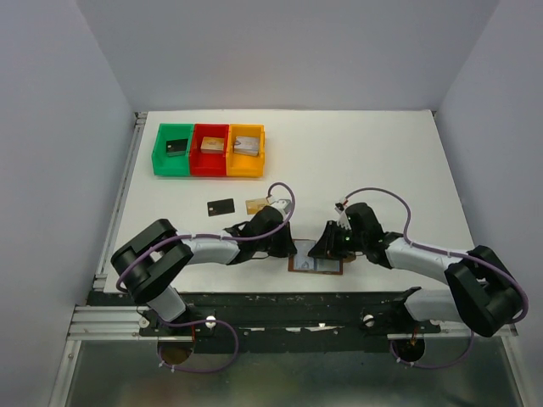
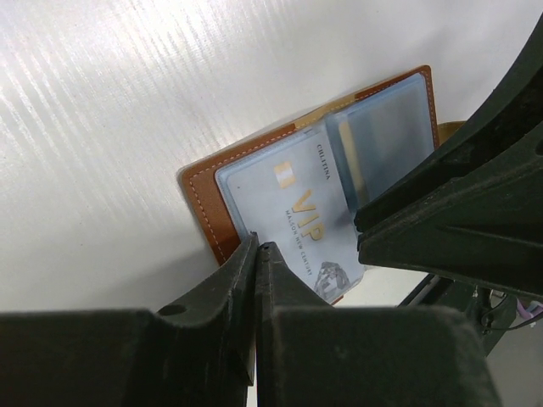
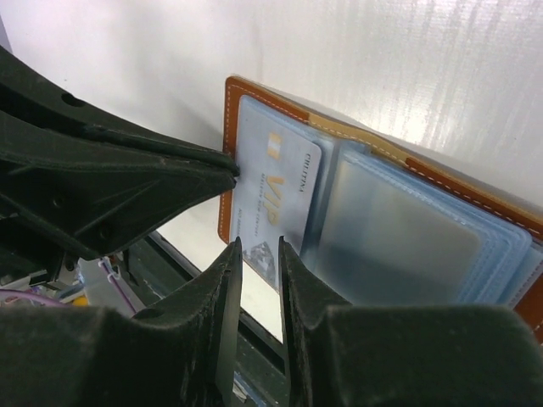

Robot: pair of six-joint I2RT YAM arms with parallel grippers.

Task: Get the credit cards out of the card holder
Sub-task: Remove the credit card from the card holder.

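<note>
Two credit cards, one black (image 1: 221, 206) and one gold (image 1: 254, 204), lie on the table just beyond the left arm. Next, the left gripper (image 2: 257, 248) has its jaws nearly pressed together at the edge of a silvery card (image 2: 293, 212); whether they pinch it, I cannot tell. That card sits in the open brown card holder (image 2: 204, 203), near the table's front edge. Rightmost, the right gripper (image 3: 259, 250) stands slightly parted over the holder. An edge-only grip may slip, or an unpinned holder may drag along. Card print reads "CHLITINA" and "VIP"; smaller lettering is unreadable.
</note>
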